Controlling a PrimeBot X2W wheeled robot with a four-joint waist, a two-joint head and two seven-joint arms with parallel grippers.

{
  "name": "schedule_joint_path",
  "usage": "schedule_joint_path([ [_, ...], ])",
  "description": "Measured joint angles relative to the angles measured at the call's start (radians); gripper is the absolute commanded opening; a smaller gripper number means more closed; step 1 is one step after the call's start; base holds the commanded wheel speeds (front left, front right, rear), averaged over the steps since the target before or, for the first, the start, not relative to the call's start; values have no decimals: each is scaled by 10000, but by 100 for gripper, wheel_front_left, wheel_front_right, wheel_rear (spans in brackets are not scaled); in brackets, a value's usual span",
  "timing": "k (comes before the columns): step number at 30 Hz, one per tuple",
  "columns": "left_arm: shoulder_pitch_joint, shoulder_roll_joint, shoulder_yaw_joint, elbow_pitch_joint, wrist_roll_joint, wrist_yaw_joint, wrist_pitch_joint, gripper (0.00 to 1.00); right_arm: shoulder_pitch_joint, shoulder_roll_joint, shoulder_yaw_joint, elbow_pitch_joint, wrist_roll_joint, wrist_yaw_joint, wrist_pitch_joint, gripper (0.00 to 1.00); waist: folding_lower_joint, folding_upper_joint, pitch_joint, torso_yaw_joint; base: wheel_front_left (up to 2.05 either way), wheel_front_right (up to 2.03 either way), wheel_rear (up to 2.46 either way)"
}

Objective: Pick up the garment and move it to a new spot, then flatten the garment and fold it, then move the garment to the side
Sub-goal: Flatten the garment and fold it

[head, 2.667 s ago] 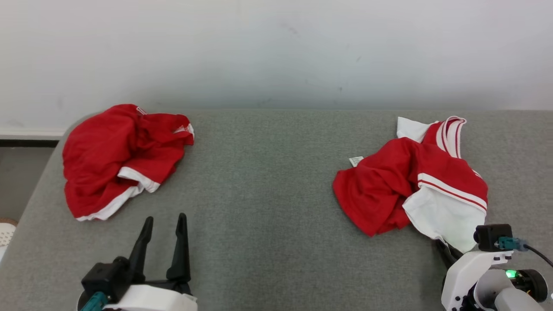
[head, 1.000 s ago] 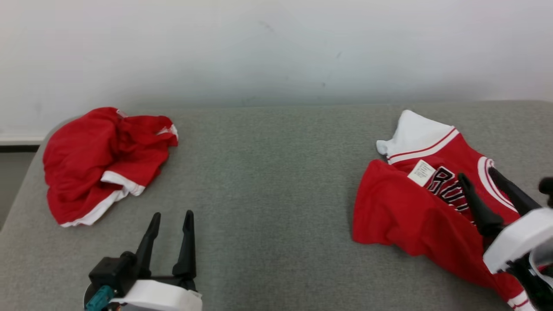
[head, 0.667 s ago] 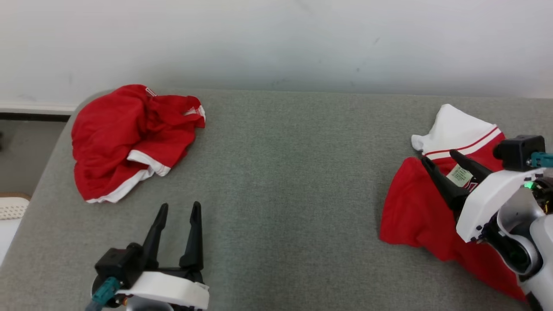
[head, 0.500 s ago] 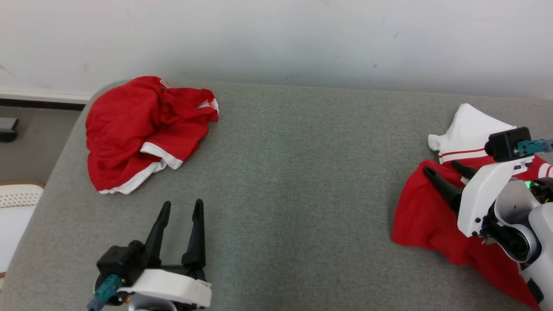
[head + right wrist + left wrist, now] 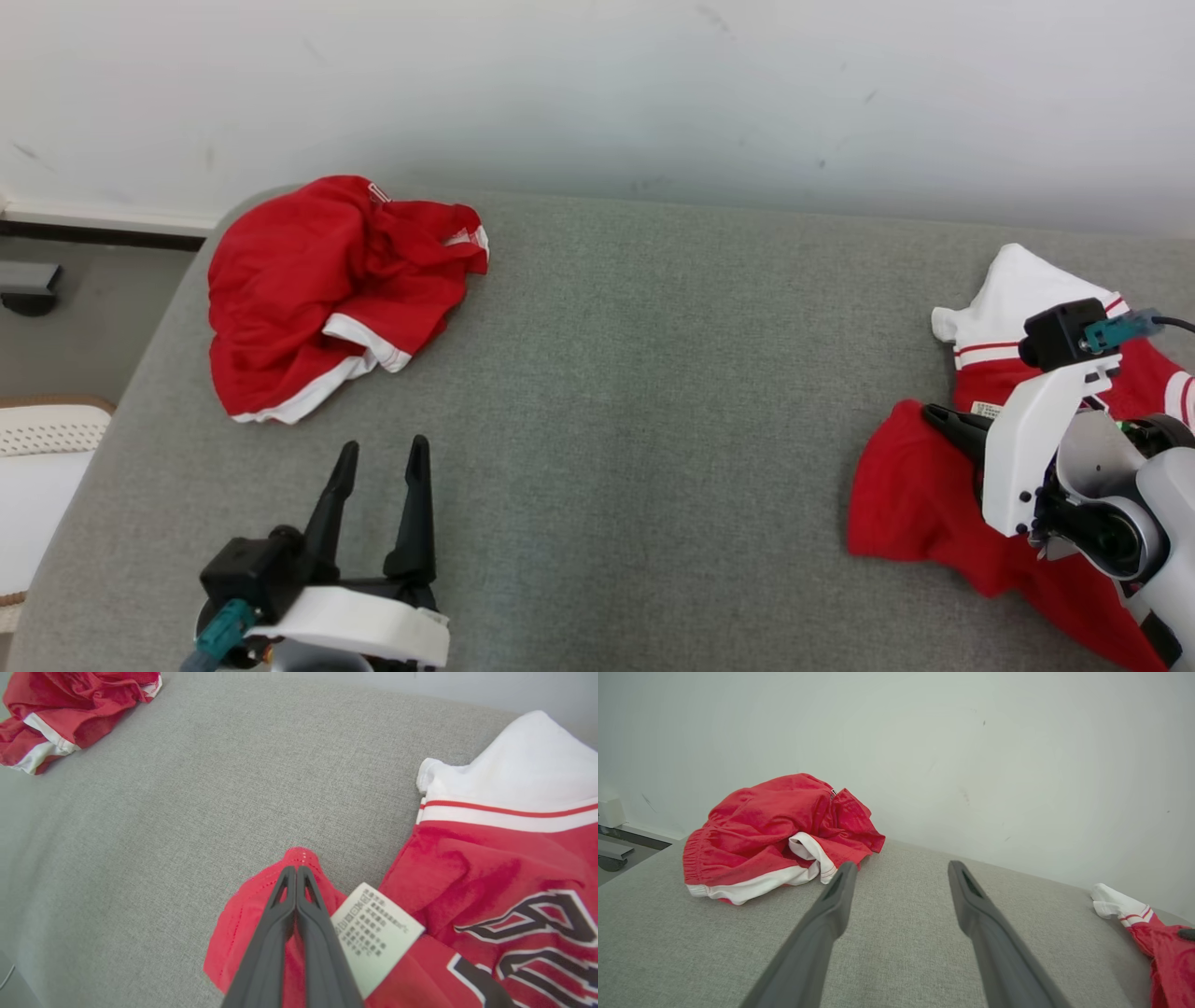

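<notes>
At the far left, a pale perforated object [image 5: 45,427] is showing beside the grey upholstered surface [image 5: 653,392], which is running up to a plain white wall [image 5: 597,84]. Crumpled red shorts [image 5: 299,280] with white trim are lying on the far left part of this surface, close to the wall. Nearer the robot, the left gripper [image 5: 383,446] is hanging over bare fabric with its two dark fingers spread wide apart and holding nothing; in the left wrist view the shorts are lying beyond and to the left of the fingertips, untouched. The middle of the surface is lying bare. At the right, the jersey [image 5: 910,495], red with a white panel [image 5: 1018,289] and red stripes, is lying spread in loose folds near the right edge, well apart from the shorts. The right gripper [image 5: 295,869] is reaching onto its near left border with both fingers pressed together; a small peak of red mesh is rising at their tips, so the fingers appear to be pinching that fold, though the contact itself is hidden. A white care label [image 5: 373,933] is lying just beside the fingers, and black-and-white lettering [image 5: 528,933] is showing further right.
</notes>
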Motion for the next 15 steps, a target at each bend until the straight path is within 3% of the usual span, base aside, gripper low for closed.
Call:
schedule_joint_path([
  [6,92,0,58,46,36,-19,0,100,425,-79,125,-732,518,0,-499,0,0,0,-286,-84,0,0,0],
  [15,297,0,35,56,58,-44,0,100,1737,117,633,-2972,941,0,-742,0,-1,0,-646,99,0,0,0],
])
